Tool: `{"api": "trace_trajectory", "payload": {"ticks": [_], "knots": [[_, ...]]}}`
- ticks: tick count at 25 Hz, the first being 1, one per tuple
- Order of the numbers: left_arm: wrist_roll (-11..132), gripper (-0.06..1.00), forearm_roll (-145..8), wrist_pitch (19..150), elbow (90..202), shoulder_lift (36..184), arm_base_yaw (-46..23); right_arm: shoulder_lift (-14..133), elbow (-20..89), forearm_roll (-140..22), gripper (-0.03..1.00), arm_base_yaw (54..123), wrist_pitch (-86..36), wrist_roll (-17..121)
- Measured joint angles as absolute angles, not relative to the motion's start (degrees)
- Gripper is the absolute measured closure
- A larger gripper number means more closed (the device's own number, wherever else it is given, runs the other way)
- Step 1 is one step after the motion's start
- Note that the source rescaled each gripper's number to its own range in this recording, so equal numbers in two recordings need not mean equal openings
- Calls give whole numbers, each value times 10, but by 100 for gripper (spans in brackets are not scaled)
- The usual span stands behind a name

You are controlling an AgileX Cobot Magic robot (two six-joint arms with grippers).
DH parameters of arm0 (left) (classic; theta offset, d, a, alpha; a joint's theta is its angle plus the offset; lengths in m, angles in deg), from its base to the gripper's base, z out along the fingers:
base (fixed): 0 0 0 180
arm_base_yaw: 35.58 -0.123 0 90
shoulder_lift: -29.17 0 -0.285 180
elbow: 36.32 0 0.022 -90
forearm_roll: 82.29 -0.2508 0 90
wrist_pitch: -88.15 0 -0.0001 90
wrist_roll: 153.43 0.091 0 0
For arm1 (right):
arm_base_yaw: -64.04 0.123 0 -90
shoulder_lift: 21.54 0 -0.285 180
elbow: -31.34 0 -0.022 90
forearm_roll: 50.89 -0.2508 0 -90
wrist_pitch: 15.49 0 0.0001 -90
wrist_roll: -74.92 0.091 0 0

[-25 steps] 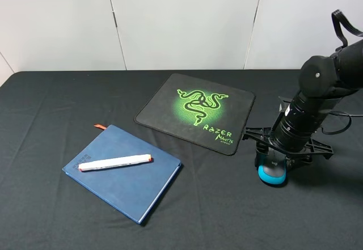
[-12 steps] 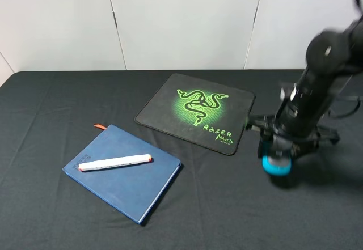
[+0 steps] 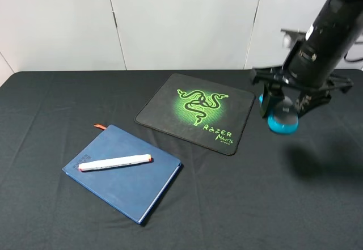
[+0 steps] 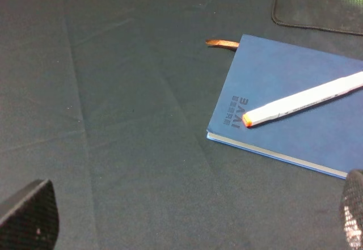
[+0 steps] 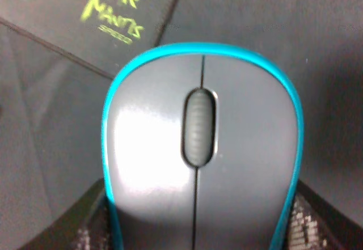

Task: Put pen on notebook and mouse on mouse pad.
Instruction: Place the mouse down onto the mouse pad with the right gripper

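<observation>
Teal-sided mouse (image 3: 283, 122) clamped in the right gripper (image 3: 282, 111), held clear of the black tablecloth (image 3: 238, 204).
Just beside it lies the mouse pad (image 3: 164, 102) (green snakes, "RAZER Mantis"); farther off, the white pen (image 3: 115, 162) rests on the blue notebook (image 3: 130, 187), embossed lettering unreadable; left gripper (image 4: 190, 216) spread wide, empty.

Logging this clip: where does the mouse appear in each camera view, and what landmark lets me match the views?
Exterior high: the mouse hangs in the air in the right gripper, just right of the mouse pad.
Left wrist: not in it.
Right wrist: the mouse fills the middle, between the jaws.
Shared landmark: the mouse pad, its corner in left wrist, its lettering in right wrist.
</observation>
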State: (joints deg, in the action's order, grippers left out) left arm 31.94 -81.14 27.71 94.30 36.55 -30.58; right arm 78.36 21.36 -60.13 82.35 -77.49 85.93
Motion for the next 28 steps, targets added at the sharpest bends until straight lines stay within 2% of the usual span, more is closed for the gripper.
{"api": "trace_trajectory", "payload": {"ticks": [14,28], "knots": [[319,-6,-811,277,943,366,-306,799,329,-593,94,823,-812,777],[319,-6,-811,277,943,366,-306,967,493,-623,94,825,-838,761]]}}
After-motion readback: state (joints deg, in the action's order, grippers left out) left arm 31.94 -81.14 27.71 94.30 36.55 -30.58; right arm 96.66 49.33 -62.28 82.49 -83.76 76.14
